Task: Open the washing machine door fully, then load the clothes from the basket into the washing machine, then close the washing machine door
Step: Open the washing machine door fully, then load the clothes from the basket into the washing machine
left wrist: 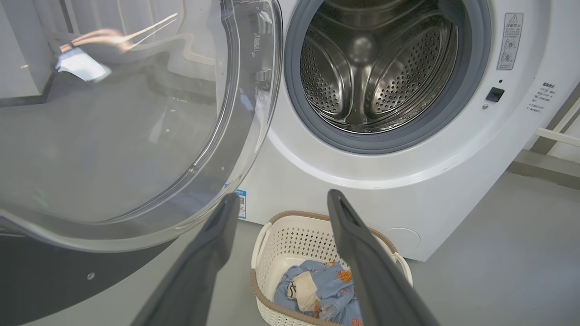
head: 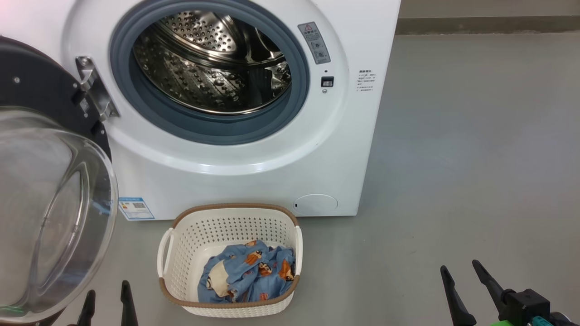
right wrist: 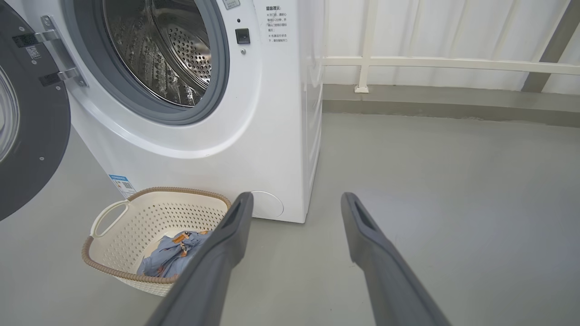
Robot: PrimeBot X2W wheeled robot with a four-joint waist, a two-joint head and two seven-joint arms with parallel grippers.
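1. While the large round glossy black washing machine door (head: 27, 81), with its clear bulging glass bowl, stands swung out to the left on its metal hinge (head: 93, 90), the mouth of the white boxy front-loading washing machine (head: 235, 181) is uncovered. Its grey rubber ring (head: 213, 131) and perforated steel drum (head: 204, 54) are in plain sight.
2. A small rectangular cream-white perforated plastic basket (head: 226, 222) with a brown woven-look rim sits on the grey floor (head: 453, 158) just in front of the machine. It is below the drum opening and right of the blue sticker (head: 136, 208).
3. The clothes (head: 249, 271) lie crumpled in the bottom of the basket: a light blue bundle printed with orange-brown cartoon figures, with a cream-white patch.
4. The left gripper (head: 108, 288) shows at the lower left of the head view, near the lower edge of the door's glass bowl. Its two long dark fingers are spread wide and grip nothing. In its wrist view they point toward the basket, apart from it.
5. The right gripper (head: 459, 265) shows at the lower right, over bare floor and well apart from the basket — fingers parted wide, nothing held.
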